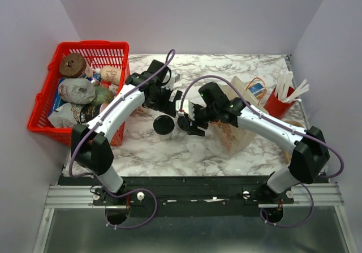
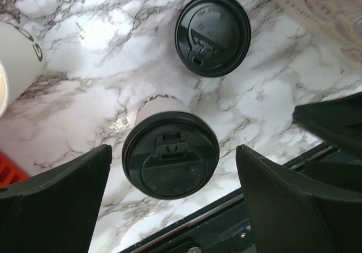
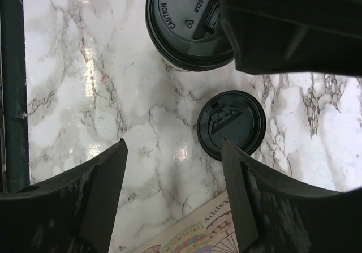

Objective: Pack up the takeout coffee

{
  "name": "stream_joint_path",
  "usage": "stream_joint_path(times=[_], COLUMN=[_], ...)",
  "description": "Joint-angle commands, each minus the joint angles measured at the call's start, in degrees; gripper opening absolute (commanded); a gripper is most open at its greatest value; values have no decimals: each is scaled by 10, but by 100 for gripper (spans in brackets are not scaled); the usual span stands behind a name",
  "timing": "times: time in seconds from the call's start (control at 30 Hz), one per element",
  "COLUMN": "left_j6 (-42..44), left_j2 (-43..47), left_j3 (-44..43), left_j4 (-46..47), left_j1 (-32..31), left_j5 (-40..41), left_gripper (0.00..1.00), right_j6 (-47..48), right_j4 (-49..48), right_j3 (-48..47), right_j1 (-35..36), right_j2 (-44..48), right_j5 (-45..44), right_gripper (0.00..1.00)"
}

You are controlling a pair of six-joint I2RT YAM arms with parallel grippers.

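Fingers (image 2: 62, 202) of my left gripper (image 2: 172, 151) are spread wide and hold nothing. The takeout coffee (image 2: 169, 154) stands upright on the marble table (image 2: 85, 15) in the gap between them, clear of both pads. Past my left fingertips lies the loose black lid (image 2: 212, 33), flat on the table. A white cup (image 2: 17, 60) sits off to the outside of one finger.

My right gripper (image 3: 173, 151) is also splayed and empty. The coffee lies beyond its tips, partly hidden under my left gripper. The loose lid is just ahead of one right fingertip, and the printed paper bag (image 3: 192, 236) lies back between the right fingers, toward the wrist.

I judge the cup to be light, though I cannot tell whether it is filled. Its paper wall is thin and would buckle under a hard squeeze, and the plastic lid is slick and could pop off if pinched. I would close on the whitish wall below the lid's rim at about mid-height, squeeze gently and keep the cup upright.
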State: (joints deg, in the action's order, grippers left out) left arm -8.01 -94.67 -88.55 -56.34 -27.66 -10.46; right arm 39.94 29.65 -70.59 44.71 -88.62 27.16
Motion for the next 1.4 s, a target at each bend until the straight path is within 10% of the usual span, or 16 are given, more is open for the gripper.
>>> stream_joint_path(times=[0.0, 1.37], left_j6=[36, 30], left_j2=[51, 17], left_j3=[52, 57], left_j4=[-27, -16], left_j1=[-21, -35], left_j5=[18, 60], left_gripper=[99, 98], right_j6=[4, 7], right_j4=[-6, -6], right_j3=[3, -9], right_j1=[-2, -2], right_j2=[10, -2], right_j5=[-4, -1], right_gripper=[77, 77])
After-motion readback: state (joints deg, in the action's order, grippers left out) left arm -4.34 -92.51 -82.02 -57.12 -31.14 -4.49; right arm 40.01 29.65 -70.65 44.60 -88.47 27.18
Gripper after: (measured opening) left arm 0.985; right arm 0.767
